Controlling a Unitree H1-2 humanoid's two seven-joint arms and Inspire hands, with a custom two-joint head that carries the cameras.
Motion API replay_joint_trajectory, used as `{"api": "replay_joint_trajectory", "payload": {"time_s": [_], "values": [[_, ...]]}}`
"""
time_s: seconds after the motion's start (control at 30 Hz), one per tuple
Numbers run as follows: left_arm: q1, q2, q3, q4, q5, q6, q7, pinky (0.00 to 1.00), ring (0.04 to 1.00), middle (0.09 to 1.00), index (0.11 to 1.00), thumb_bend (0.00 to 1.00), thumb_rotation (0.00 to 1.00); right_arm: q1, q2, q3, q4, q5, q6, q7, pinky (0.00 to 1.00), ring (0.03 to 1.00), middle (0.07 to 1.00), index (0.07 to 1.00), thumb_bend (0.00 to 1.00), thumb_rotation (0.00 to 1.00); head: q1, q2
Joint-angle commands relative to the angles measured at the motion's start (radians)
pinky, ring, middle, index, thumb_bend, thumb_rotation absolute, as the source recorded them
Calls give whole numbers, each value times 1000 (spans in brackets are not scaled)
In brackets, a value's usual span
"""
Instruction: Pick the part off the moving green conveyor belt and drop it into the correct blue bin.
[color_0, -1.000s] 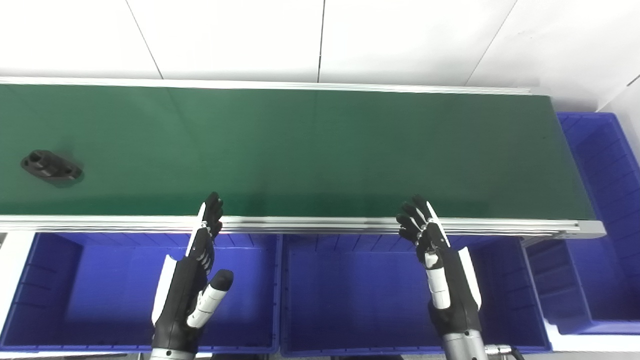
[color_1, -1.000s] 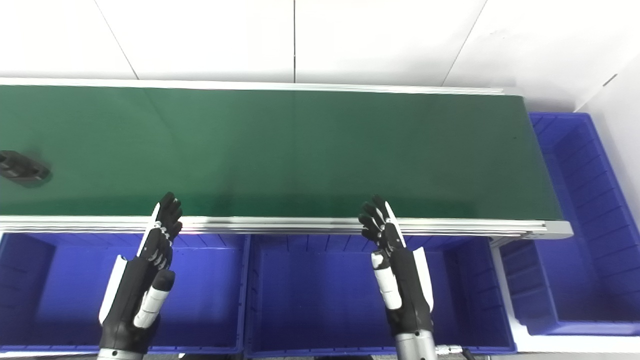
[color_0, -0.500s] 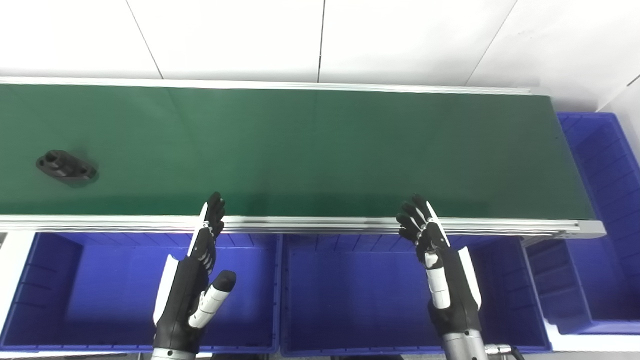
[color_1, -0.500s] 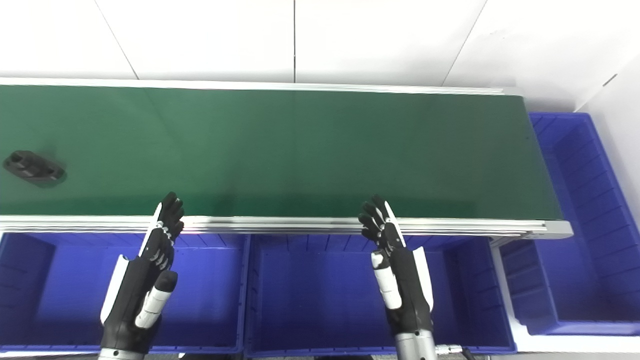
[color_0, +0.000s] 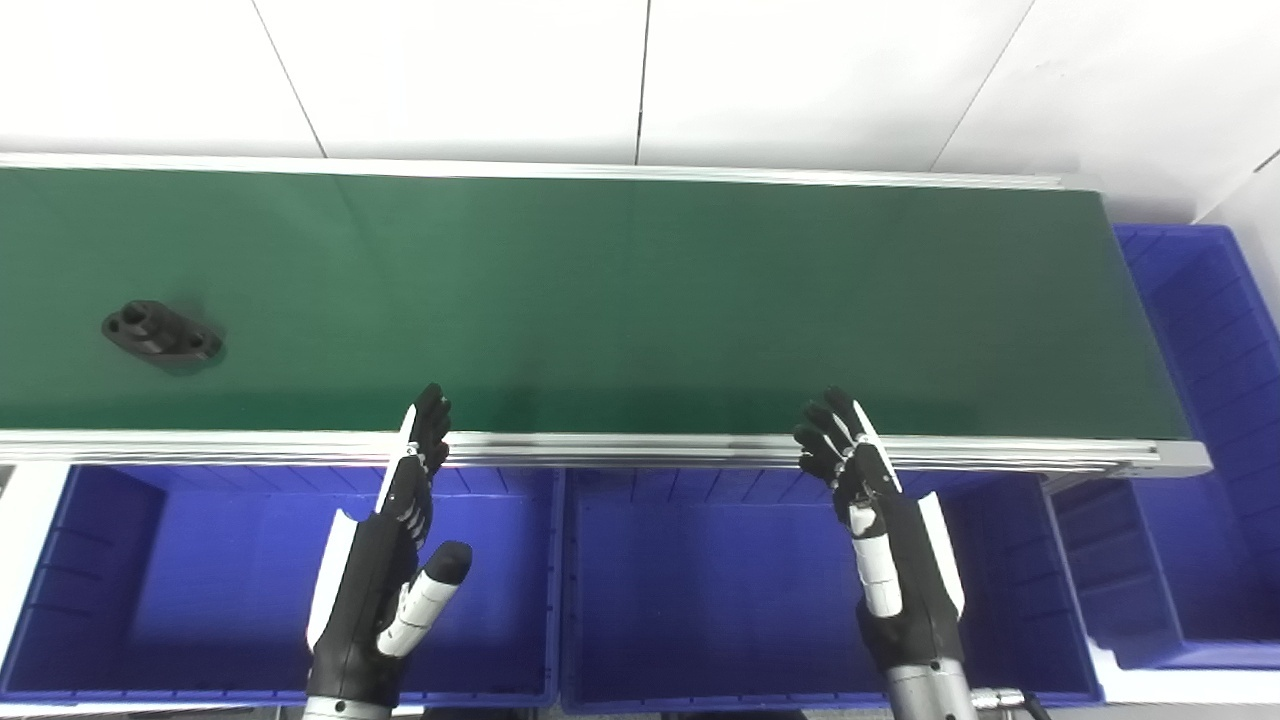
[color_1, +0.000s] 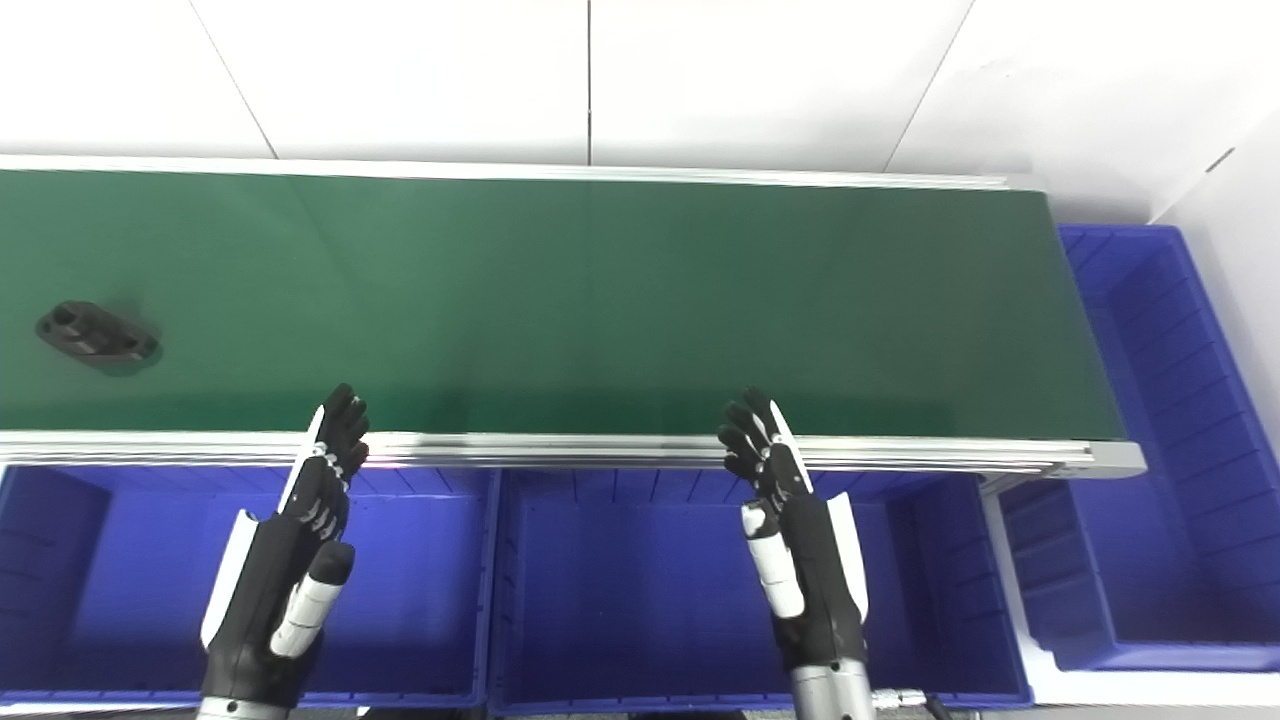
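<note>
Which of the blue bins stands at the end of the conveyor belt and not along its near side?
The blue bin on the far right. The other two bins sit below the belt's near edge.

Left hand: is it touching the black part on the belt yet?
No. The left hand is open over the front bin, apart from the black part lying farther left on the belt.

You have one black part (color_0: 161, 332) at the frame's left on one green conveyor belt (color_0: 640, 300), three blue bins (two along the bottom (color_0: 80, 580) (color_0: 700, 600), one at right (color_0: 1200, 320)), and two hands (color_0: 385, 570) (color_0: 885, 540).
</note>
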Motion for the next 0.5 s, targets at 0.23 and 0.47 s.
{"api": "replay_joint_trajectory", "payload": {"time_s": [0.23,0.47], "values": [[10,7,-2,-30,-7,-25,0,1000,1000,1000,1000,750,902,7,1,6,-37,1,7,7,867,886,913,961,909,989,0,-1],[9,9,-2,-25,-8,-32,-1,1000,1000,1000,1000,749,903,7,0,7,-37,1,5,7,869,887,914,960,902,987,-1,-1]]}}
